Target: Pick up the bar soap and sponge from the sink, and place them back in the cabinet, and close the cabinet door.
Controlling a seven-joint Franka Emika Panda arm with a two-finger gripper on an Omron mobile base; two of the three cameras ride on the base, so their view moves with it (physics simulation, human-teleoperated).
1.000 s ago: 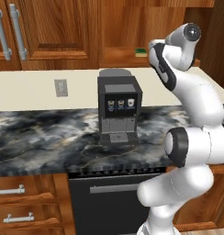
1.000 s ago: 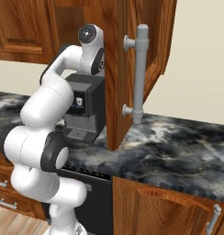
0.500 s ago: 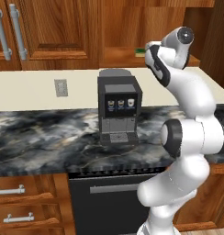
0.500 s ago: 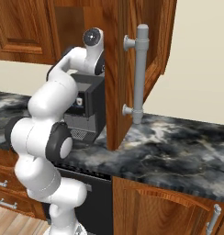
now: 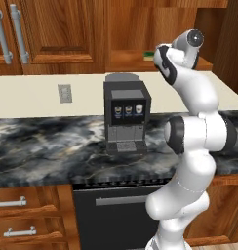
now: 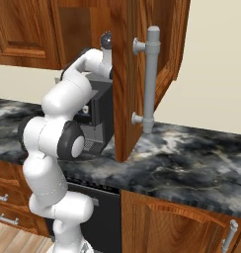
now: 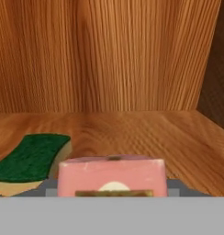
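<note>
My gripper [image 7: 111,187] is inside the reddish-brown cabinet [image 7: 132,55], shut on the pink bar soap [image 7: 111,173], which sits low over the wooden shelf [image 7: 146,128]. The sponge [image 7: 31,158], green on top with a yellow layer beneath, lies flat on that shelf just to the left of the soap, apart from it. In the left base view the arm reaches up into the open cabinet, and the sponge [image 5: 149,54] shows as a green edge on the shelf beside the hand. The cabinet door [image 6: 164,69] stands open, its long silver handle [image 6: 152,79] facing the right base camera.
A black coffee machine [image 5: 126,114] stands on the dark marble counter [image 5: 43,146] right under the open cabinet. Closed wall cabinet doors with silver handles [image 5: 18,34] are to the left. The open door's edge hangs close beside my upper arm [image 6: 83,79].
The arm has stretched further up and into the cabinet; in the right base view the hand has slid behind the open door. The soap stays in the grip.
</note>
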